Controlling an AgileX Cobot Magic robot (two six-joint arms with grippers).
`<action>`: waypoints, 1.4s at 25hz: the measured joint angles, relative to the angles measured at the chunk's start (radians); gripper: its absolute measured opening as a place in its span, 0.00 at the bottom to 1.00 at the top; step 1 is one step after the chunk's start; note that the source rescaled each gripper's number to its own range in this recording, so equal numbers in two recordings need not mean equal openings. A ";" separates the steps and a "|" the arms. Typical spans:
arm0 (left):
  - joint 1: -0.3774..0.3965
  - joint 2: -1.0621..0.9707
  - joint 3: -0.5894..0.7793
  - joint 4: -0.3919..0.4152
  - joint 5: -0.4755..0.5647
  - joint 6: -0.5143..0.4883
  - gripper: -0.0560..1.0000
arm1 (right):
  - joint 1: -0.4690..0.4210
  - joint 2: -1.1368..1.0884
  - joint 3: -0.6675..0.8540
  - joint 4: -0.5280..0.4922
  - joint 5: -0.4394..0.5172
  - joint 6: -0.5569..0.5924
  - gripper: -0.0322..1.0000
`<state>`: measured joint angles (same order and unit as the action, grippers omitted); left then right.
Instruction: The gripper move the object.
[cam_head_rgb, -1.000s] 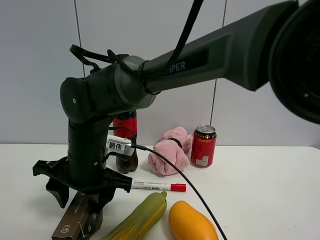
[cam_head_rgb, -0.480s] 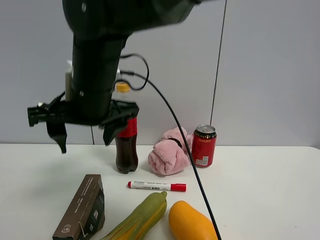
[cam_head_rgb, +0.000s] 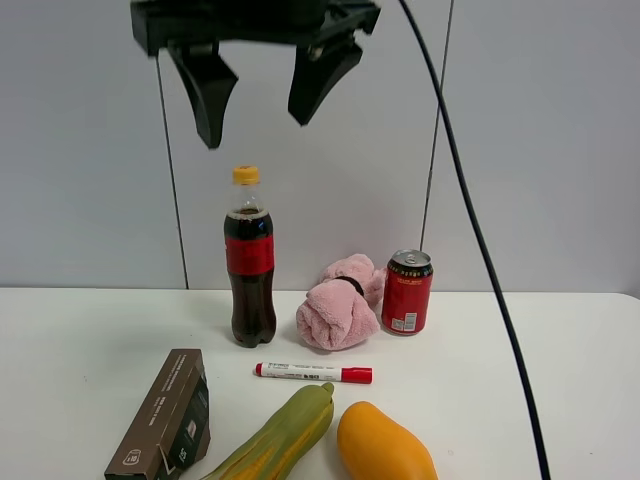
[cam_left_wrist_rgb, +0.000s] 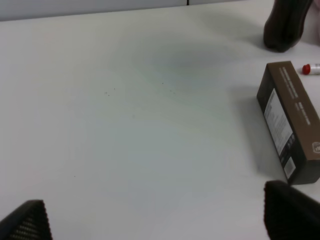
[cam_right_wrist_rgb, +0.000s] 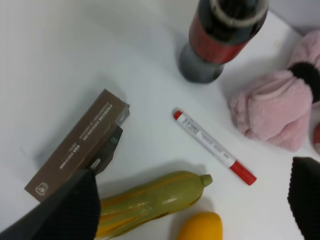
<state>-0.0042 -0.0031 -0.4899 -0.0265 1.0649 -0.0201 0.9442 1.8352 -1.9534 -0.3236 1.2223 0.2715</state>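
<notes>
**Hand high and empty, box boxed in by clutter**

The right hand (cam_head_rgb: 255, 95) hangs well above the tabletop (cam_head_rgb: 560, 380), jaws spread wide and holding nothing. The box (cam_head_rgb: 162, 415) lies flat at the front left of the tabletop, apart from the hand. The left hand (cam_left_wrist_rgb: 155, 220) shows only two fingertips spread wide at the edge of its wrist view, also empty, with the box (cam_left_wrist_rgb: 292, 120) lying off to one side of it.

Risks, as I judge them:

- The squash (cam_head_rgb: 280, 435) lies just beside the box, close along one long side. A finger coming down on that side may land on the squash or shove it into the mango (cam_head_rgb: 382, 445).
- In the right wrist view the box (cam_right_wrist_rgb: 75, 145) appears to have a loose end flap. A grip near that end may crush or slip.
- The bottle (cam_head_rgb: 250, 260) stands tall, roughly under the hand. A careless descent may clip its cap and topple it toward the towel (cam_head_rgb: 338, 305) and can (cam_head_rgb: 407, 292).
- The marker (cam_head_rgb: 312, 373) lies near the box's far end and would roll if brushed.
</notes>
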 joint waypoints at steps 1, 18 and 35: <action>0.000 0.000 0.000 0.000 0.000 0.000 1.00 | 0.000 -0.025 0.000 0.001 0.001 -0.024 0.74; 0.000 0.000 0.000 0.000 0.000 0.000 1.00 | -0.276 -0.611 0.639 0.089 -0.054 -0.070 0.93; 0.000 0.000 0.000 0.000 0.000 0.000 1.00 | -0.928 -1.415 1.184 0.156 -0.077 -0.121 0.93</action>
<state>-0.0042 -0.0031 -0.4899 -0.0265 1.0649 -0.0201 0.0158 0.4200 -0.7699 -0.1674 1.1455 0.1506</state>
